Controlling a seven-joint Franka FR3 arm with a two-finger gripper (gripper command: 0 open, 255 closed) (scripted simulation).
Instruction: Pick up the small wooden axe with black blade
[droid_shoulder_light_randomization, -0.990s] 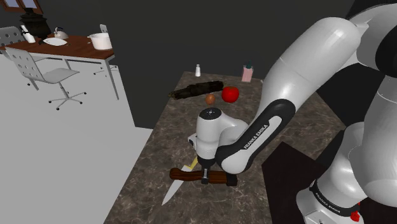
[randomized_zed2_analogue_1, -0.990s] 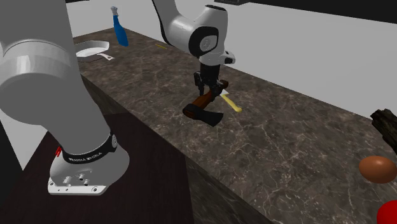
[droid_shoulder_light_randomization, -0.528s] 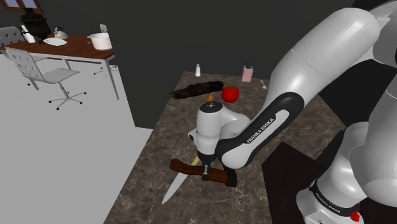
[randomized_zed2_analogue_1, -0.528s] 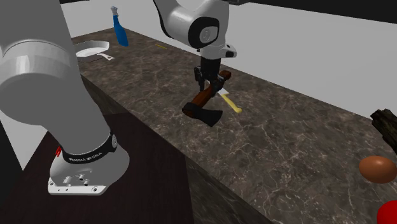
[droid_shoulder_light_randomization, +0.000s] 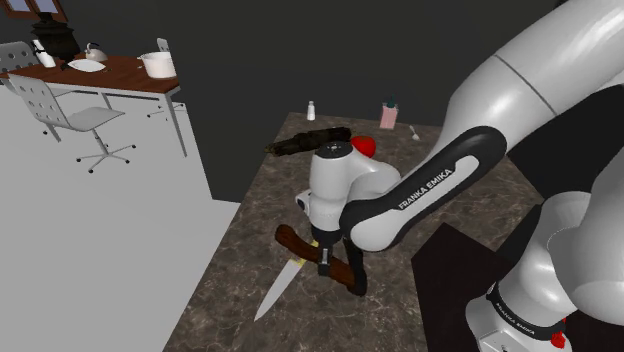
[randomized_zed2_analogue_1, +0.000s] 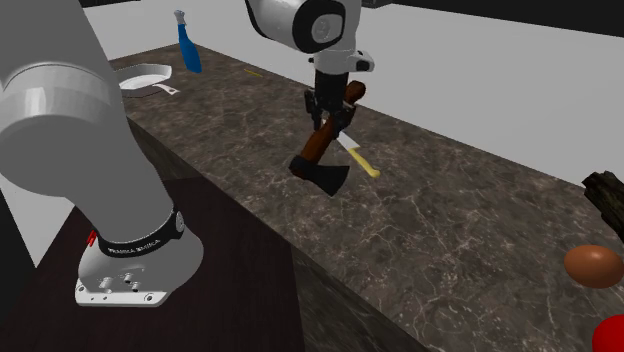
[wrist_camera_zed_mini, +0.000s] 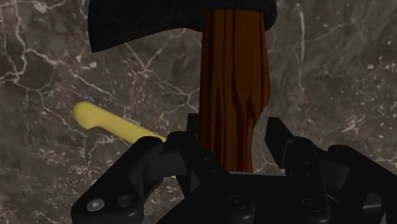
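- A black claw (randomized_zed2_analogue_1: 325, 108) is clamped on the brown wooden handle of the axe (randomized_zed2_analogue_1: 318, 146), with one finger pressed to each side of the wood.
- The axe hangs tilted just above the knife (randomized_zed2_analogue_1: 363, 164), near the knife's yellow handle. Its black head is lowest and its handle end is highest.
- It is unclear whether the axe head touches the tabletop (randomized_zed2_analogue_1: 450, 220) beside the knife.
- The knife lies flat on the dark marbled tabletop.
- A dark log (droid_shoulder_light_randomization: 308, 141) and a red apple (droid_shoulder_light_randomization: 368, 147) lie well apart from the knife.
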